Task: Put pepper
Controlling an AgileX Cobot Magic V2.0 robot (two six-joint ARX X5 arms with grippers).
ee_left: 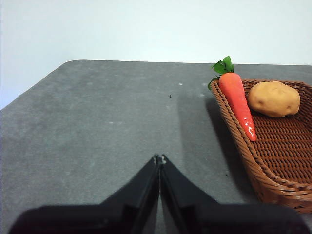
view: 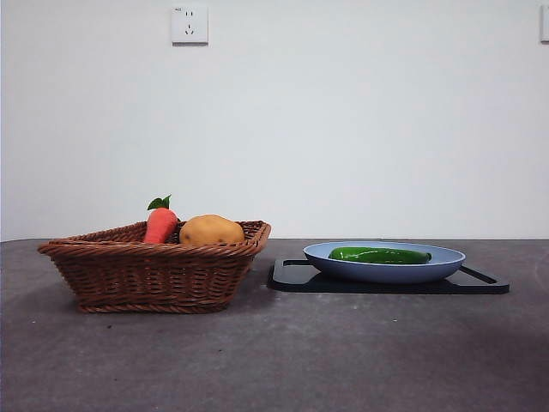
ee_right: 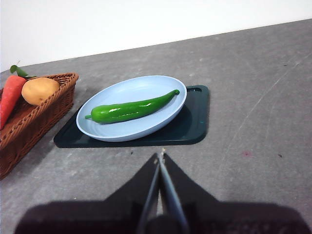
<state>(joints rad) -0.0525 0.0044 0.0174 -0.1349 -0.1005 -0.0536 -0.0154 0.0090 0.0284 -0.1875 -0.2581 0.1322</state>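
Worktop (view: 274, 360): a dark grey, slightly mottled surface is seen carrying everything, with a plain white wall behind it.

Wall socket (view: 190, 24): a white outlet plate is mounted high on the wall, above the basket.

Basket (view: 154, 275): a brown woven wicker basket with sloping sides is placed on the left part of the worktop in the front view.

Carrot (view: 160, 225): an orange carrot with small green leaves is laid in the basket, leaned along its wall, with the leafy end raised over the rim.

Potato (view: 211, 230): a rounded tan potato is lodged in the basket just beside the carrot.

Tray (view: 480, 281): a flat black rectangular tray with rounded corners is set to the right of the basket, near it but apart.

Plate (view: 384, 268): a shallow light-blue oval plate is rested on the tray.

Pepper (view: 379, 255): the long, slender, glossy dark-green pepper is laid flat in the plate, lengthwise across it, and is touched by no gripper.

Left gripper (ee_left: 159, 158): its black jaws are clenched tip to tip with nothing between them; it is held over bare worktop beside the basket.

Right gripper (ee_right: 160, 157): its black jaws are likewise pressed together and empty; it is held above the worktop near the tray's edge, with the pepper ahead of it.
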